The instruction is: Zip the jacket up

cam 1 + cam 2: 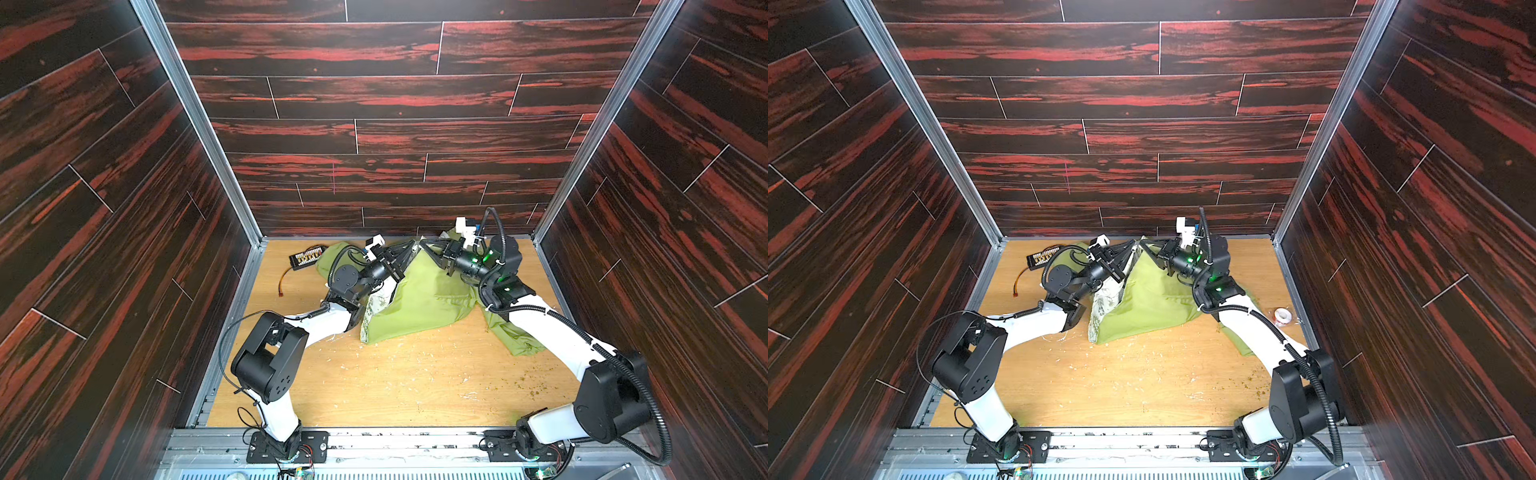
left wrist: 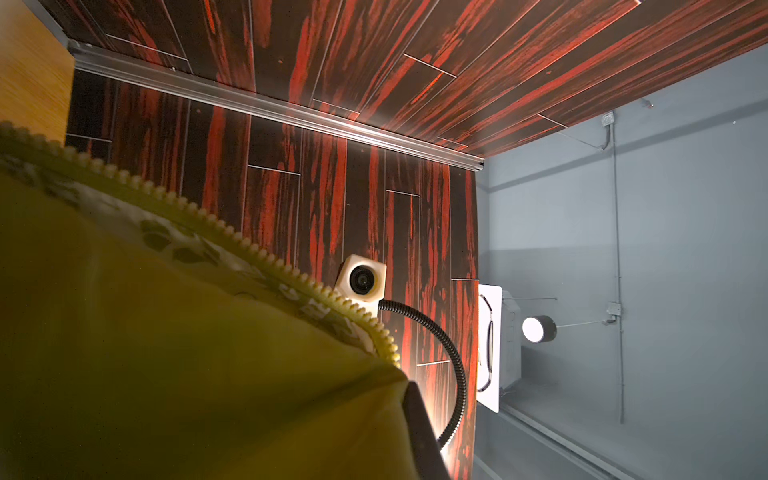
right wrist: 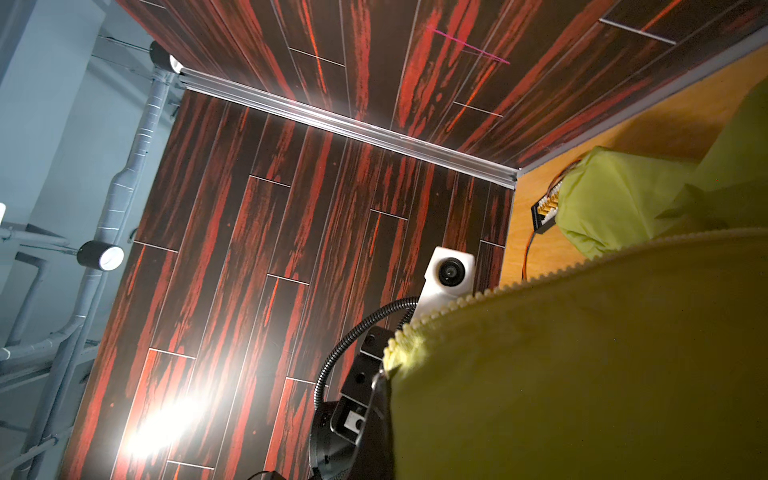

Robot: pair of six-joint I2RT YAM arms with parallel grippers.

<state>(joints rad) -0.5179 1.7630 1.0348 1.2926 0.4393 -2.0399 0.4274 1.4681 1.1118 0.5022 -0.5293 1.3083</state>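
Left gripper [image 1: 411,248] and right gripper [image 1: 426,245] are each clenched on a zipper edge [image 2: 266,257] of the jacket [image 1: 424,299], tenting it up from the surface [image 1: 395,374]. Their tips nearly meet, probably to line up the two rows of teeth.

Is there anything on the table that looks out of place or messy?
Yes. A black connector board lies by the jacket, unrelated to zipping, and pale crumbs litter the table.
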